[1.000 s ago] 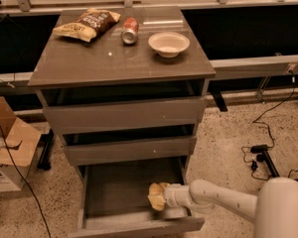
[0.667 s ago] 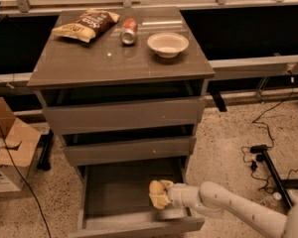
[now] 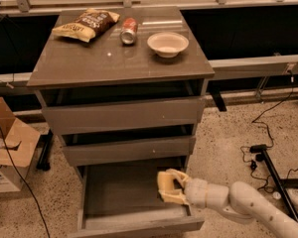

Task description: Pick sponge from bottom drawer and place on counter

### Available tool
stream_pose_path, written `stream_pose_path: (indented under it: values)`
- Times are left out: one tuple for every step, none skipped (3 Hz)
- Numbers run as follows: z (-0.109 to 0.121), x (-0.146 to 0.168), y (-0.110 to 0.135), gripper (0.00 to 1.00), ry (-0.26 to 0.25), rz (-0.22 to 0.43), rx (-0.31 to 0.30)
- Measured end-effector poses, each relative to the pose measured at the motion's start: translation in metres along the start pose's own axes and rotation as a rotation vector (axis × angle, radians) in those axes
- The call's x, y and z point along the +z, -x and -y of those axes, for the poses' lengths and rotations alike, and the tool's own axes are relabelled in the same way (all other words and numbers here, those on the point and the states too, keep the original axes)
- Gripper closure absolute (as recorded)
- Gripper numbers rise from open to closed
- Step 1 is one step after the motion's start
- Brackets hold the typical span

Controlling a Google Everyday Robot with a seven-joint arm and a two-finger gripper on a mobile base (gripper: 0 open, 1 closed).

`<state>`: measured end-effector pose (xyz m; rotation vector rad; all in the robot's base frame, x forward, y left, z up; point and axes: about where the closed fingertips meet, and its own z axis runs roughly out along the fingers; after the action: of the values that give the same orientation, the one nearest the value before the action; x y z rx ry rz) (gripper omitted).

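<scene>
View: single camera, looking down at the front of the drawer cabinet.
Counter (image 3: 114,61): glossy grey-brown top slab, overhanging the drawer fronts.
On the counter: yellow-and-brown chip bag (image 3: 87,24) at the back left corner; red soda can (image 3: 129,30) lying on its side just right of the bag; white bowl (image 3: 168,43) upright, right of the can and apart from it.
Top drawer (image 3: 124,115): pulled out slightly, dark gap above its front.
Middle drawer (image 3: 129,150): pulled out a little as well, front set slightly back from the top drawer's.
Bottom drawer (image 3: 119,190): pulled far out, grey floor and side walls exposed, front edge near the lower border of the view.
Robot arm (image 3: 238,205): white, jointed, entering from the lower right and reaching leftward over the drawer's right wall.
Gripper (image 3: 168,186): above the bottom drawer, at its right side, pointing left.
Gripper state: clasped around the sponge, one pale finger above the block and one below.
Sponge (image 3: 162,180): small pale-yellow block, held at the gripper's tip above the bottom drawer, near the right wall; clear of the drawer floor.
Left of cabinet: open cardboard box (image 3: 10,152) on the speckled floor (image 3: 228,143).
Right of cabinet: black cables (image 3: 268,148) trailing across the floor.
</scene>
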<state>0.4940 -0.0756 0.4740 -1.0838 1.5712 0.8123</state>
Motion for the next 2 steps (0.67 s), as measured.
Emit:
stream_pose_path:
  values:
    - [-0.014,-0.039,0.077,1.00,0.009,0.053,-0.235]
    - [-0.012,-0.057,0.156,1.00,0.009,0.067,-0.458]
